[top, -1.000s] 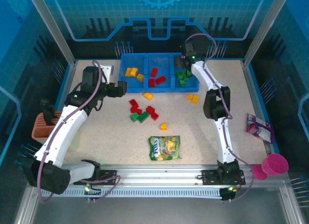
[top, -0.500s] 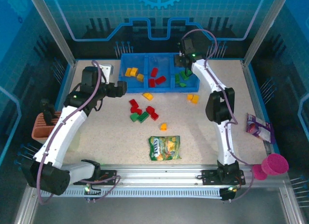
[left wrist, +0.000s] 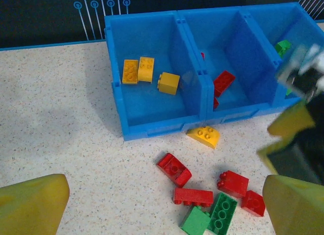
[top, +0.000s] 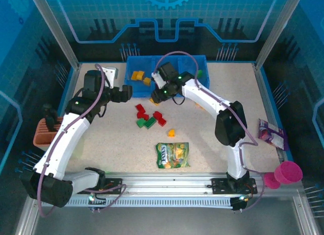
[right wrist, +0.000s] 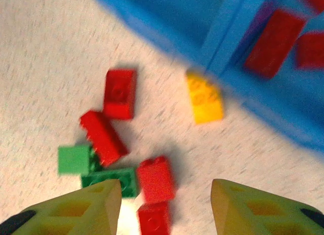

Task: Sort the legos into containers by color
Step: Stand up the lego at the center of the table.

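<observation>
The blue tray [top: 198, 60] [left wrist: 152, 128] stands at the back. Its left compartment holds yellow legos [left wrist: 137, 71], its middle one red legos [left wrist: 223, 82], and a green one [left wrist: 283, 45] shows in the right one. Loose red legos [top: 158, 115] [right wrist: 155, 179] and green legos [top: 150, 122] [left wrist: 221, 212] lie in front, with a yellow lego [left wrist: 204, 135] [right wrist: 204, 99] by the tray wall and another [top: 171, 132] nearer. My right gripper [top: 156, 95] [right wrist: 166, 187] hovers open over the red cluster, holding nothing. My left gripper [top: 126, 93] [left wrist: 164, 194] hangs wide open left of the cluster.
A green-yellow candy bag [top: 172, 155] lies near the front middle. An orange-brown basket [top: 45, 131] sits at the left edge, a purple packet [top: 271, 133] and a pink cup [top: 288, 171] at the right. The right arm's wrist crosses the tray's middle front.
The right arm has swung from over the tray's right compartment leftward and down to the loose legos in front of the tray. The left arm has stayed put.
</observation>
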Action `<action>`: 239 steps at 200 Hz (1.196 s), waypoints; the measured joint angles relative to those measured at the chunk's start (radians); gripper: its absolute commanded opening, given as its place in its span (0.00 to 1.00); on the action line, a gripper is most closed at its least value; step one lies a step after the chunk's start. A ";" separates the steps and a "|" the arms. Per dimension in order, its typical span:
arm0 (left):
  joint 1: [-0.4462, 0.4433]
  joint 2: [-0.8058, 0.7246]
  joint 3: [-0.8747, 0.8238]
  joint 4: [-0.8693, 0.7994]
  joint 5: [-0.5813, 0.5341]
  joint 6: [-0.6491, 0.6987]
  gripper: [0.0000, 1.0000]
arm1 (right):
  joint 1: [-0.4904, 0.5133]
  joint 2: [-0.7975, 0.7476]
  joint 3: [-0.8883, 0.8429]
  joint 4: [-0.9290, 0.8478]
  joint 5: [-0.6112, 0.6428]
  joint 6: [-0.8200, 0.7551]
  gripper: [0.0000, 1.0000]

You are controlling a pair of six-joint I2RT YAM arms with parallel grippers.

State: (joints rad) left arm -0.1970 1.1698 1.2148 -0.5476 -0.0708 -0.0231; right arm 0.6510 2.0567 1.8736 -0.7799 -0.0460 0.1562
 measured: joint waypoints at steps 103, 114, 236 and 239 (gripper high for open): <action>0.002 -0.007 0.000 0.000 0.000 0.000 0.99 | 0.154 0.019 -0.059 -0.117 -0.046 0.086 0.69; 0.002 -0.007 0.000 0.000 0.000 0.000 0.99 | 0.164 0.042 -0.032 -0.132 -0.037 0.082 0.74; 0.011 -0.014 0.000 0.000 0.001 0.000 0.99 | 0.173 0.217 0.105 -0.163 -0.002 -0.011 0.87; 0.011 -0.014 0.000 0.000 0.001 0.000 0.99 | 0.173 0.219 0.107 -0.164 0.002 -0.013 0.87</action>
State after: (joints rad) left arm -0.1856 1.1553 1.2144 -0.5472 -0.0700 -0.0231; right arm 0.8238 2.2761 1.9804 -0.9440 -0.0441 0.1432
